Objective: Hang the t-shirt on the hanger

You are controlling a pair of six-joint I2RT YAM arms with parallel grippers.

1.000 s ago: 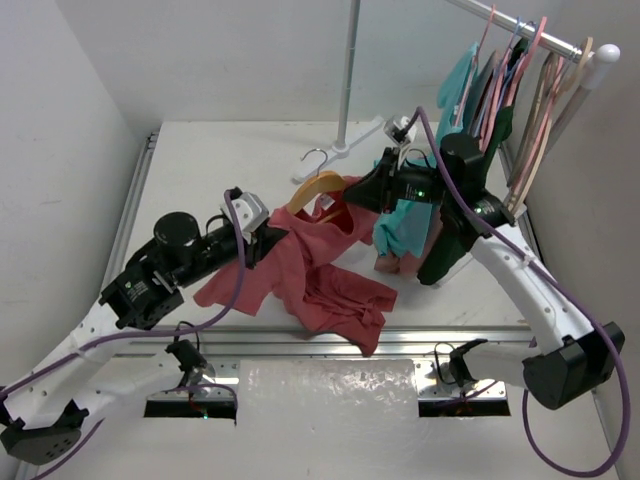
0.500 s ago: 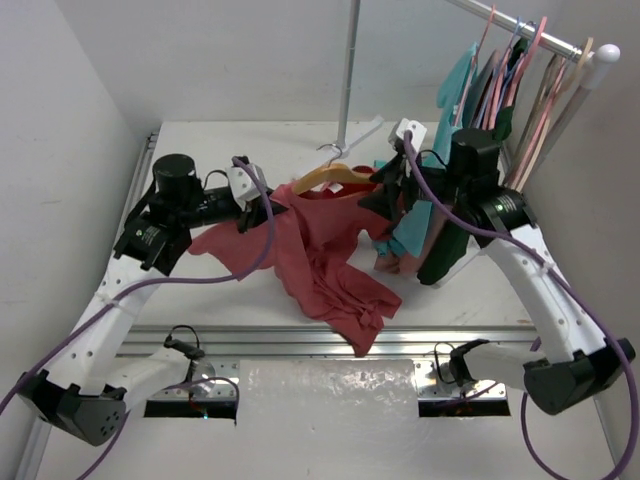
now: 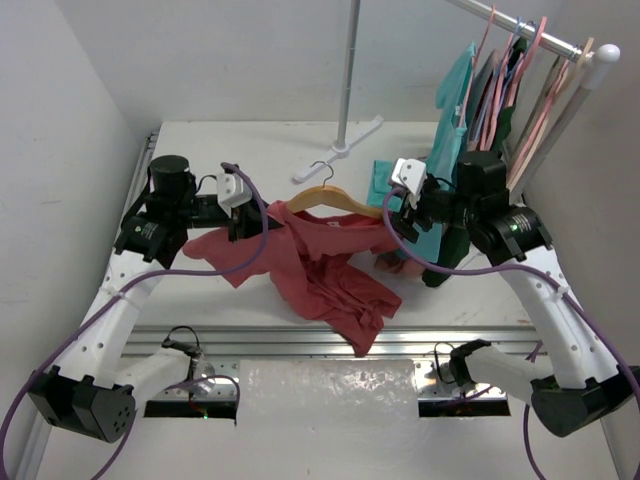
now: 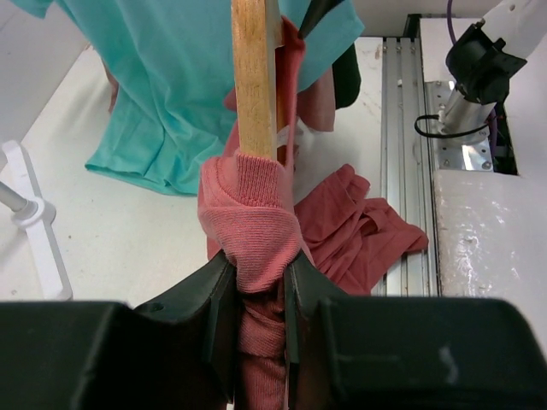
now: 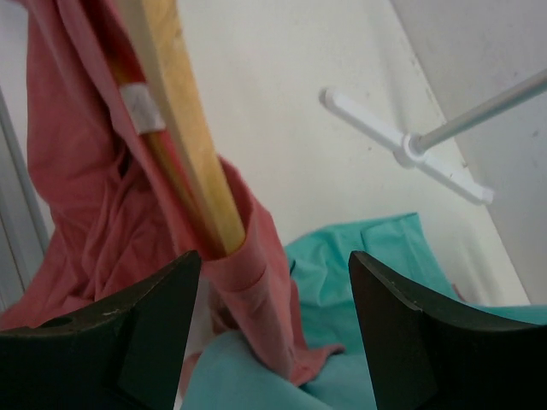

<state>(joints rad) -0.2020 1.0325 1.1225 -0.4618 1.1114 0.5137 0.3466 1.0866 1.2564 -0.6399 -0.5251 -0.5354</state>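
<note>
**Step in hand:** seating the t-shirt point(image 3: 325, 262) on the hanger point(image 3: 335, 197).

**Position, top view:**
- The hanger sits mid-table point(image 3: 250, 150) with its hook point(image 3: 317, 170) toward 11 o'clock.
- Its wooden arc is exposed through the neck opening, and both arm ends are inside cloth.
- The t-shirt body trails crumpled toward 6 o'clock, reaching the near table edge.

**Left gripper** point(image 4: 256, 295), at the hanger's 9 o'clock end:
- The jaws are pressed on a bunched fold of shoulder cloth just below the hanger tip.
- Whether wood is also inside the pinch cannot be told.

**Right gripper** point(image 5: 272, 265), at the 3 o'clock end:
- The jaws are spread and hold nothing.
- The cloth-covered hanger tip lies just beside one finger point(image 5: 128, 333).
- A teal shirt point(image 5: 359, 248) lies beyond.

**Judgement:** both shoulders appear to be on, so the task is nearly complete.

**Next move:** the right gripper should close on the covered tip or on adjacent shoulder cloth. The garment can then be drawn square on both arms.

**Caution:** pulling at one end only may slide the opposite shoulder off.
</note>
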